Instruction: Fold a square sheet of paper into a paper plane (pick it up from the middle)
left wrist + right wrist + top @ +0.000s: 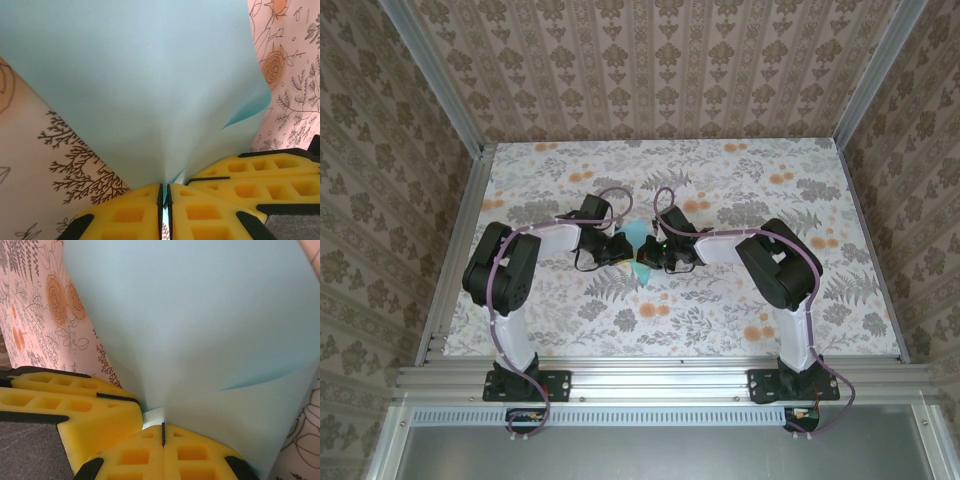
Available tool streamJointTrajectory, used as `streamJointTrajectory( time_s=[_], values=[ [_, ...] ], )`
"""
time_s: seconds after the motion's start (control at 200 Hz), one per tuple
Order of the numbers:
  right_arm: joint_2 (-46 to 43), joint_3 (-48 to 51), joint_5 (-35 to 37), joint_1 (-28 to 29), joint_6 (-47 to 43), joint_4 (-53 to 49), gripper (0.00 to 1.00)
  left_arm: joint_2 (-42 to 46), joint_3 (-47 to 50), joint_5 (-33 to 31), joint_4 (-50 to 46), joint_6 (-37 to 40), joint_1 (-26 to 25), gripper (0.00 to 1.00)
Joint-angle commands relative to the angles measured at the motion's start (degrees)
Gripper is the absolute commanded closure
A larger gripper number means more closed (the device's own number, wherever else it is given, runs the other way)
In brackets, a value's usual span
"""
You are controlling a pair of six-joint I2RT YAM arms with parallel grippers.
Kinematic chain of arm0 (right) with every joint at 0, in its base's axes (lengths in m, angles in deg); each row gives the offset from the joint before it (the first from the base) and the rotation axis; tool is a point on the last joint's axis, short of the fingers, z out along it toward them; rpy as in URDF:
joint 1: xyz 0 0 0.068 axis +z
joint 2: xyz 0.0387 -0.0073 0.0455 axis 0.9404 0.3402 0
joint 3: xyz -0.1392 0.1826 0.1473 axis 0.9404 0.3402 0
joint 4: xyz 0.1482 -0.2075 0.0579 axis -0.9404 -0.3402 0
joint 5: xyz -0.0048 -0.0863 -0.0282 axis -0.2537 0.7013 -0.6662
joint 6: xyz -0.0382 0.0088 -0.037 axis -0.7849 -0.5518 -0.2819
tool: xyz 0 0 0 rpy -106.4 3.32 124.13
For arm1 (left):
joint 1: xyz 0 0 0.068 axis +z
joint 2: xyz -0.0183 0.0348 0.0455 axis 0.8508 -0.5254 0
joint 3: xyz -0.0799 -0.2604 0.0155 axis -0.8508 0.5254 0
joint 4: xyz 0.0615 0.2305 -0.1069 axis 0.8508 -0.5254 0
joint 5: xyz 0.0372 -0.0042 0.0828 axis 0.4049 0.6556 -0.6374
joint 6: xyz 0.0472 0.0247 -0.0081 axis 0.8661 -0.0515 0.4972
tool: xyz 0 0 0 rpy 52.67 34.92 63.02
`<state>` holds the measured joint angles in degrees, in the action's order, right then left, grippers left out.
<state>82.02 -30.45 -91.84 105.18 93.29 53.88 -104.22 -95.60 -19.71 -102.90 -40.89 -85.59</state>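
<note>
Paper [150, 90], turquoise and curled, is pinched by the right claw over the middle of the floral surface [740, 310]. Left claw [164, 192] is slightly open around it; right claw [163, 429], just beside, grips the same sheet with jaws pressed together.

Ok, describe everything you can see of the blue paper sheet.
The square sheet of paper is thin, plain turquoise-blue and matte. The left tool and right tool, side by side, are both at one spot on it, only the right one shut. From that pinch it fans out, bowed, one edge curling over. It sits mid-table over the floral tabletop.
</note>
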Motion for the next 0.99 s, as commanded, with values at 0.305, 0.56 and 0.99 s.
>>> streamJointTrajectory(
  time_s=[0.305,0.56,0.99],
  values=[
    [2.1,1.9,0.4,-0.2,1.0,-3.2,0.99,-1.2,-0.2,3.6,1.2,-0.1,0.1,0.85],
    [-1.5,1.5,-2.6,-1.0,-0.4,-3.4,0.96,-1.1,-0.4,-0.8,-1.4,1.5,0.2,0.96],
    [-4.9,2.5,-11.7,-1.1,-6.4,-6.4,0.91,-1.3,-0.6,-2.6,-2.4,3.0,0.3,0.98]
  ],
)
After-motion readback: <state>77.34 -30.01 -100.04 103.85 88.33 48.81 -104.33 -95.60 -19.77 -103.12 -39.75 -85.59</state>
